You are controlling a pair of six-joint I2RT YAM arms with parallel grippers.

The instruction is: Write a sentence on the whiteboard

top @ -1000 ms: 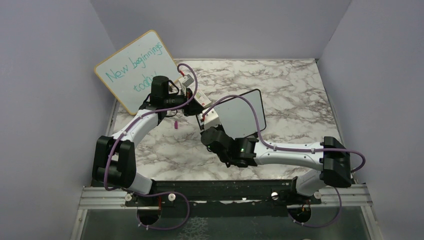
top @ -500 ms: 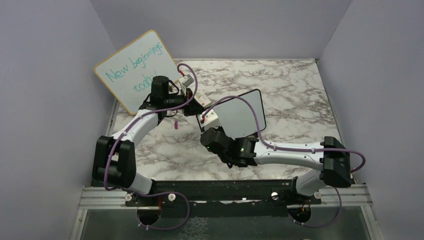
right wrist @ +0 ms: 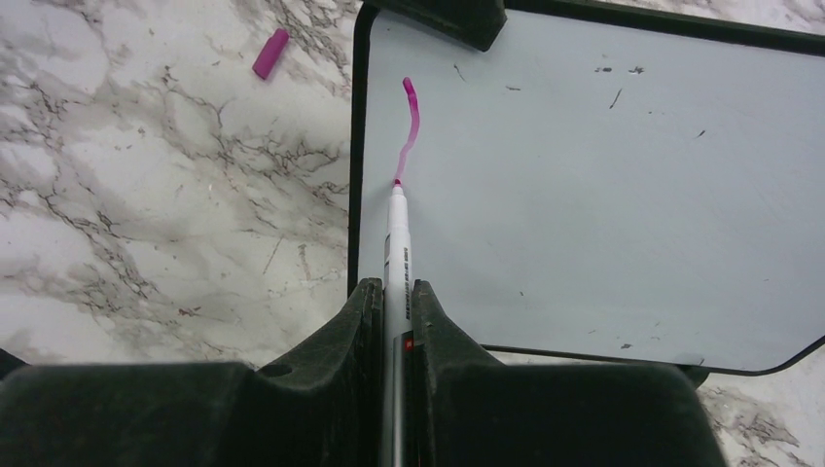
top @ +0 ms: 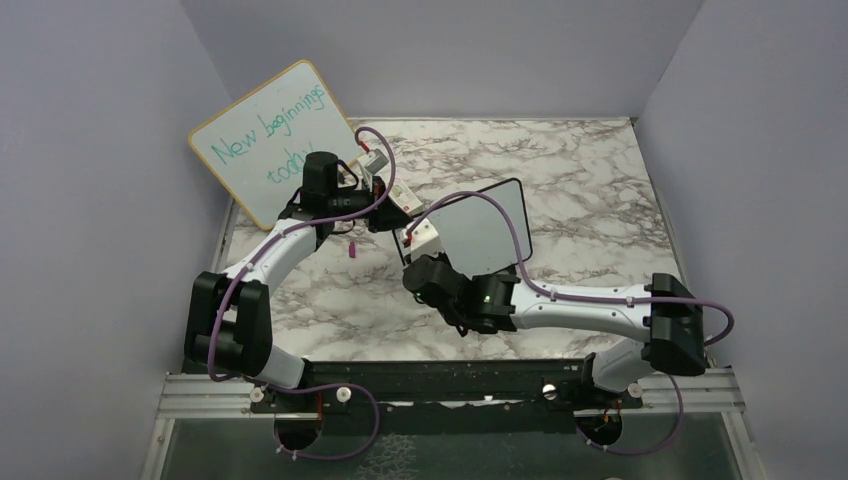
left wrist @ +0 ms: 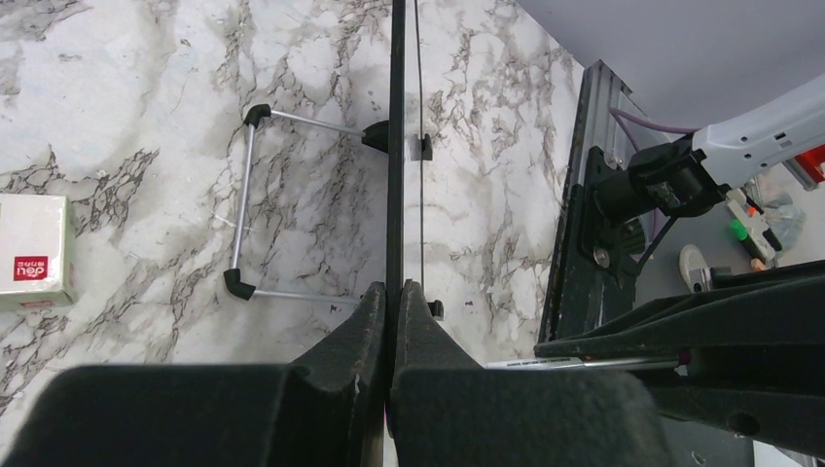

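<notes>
— What's the setting?
— Pale lavender walls (top: 450, 50) close in a grey-veined marble table (top: 600, 180). A wood-framed board (top: 270, 140) with teal writing leans in the far left corner.

— And the whiteboard?
— The whiteboard (right wrist: 603, 195) sits about mid-table, a little right of centre, propped on its wire stand (left wrist: 243, 209).

— The arms?
— The left gripper (left wrist: 394, 292) is pinched tight on the whiteboard's black frame, which its wrist camera sees edge-on. The right gripper (right wrist: 394, 292) is clamped on a white marker (right wrist: 397, 233), tip touching the board just inside the left edge of its frame.

— Anything written?
— Of the sentence (right wrist: 410, 126) only one curved pink stroke shows, running from the marker tip towards the corner held by the left gripper.

— Loose bits?
— A pink cap (right wrist: 270, 53) lies on the marble beside that corner, apart from the frame.
</notes>
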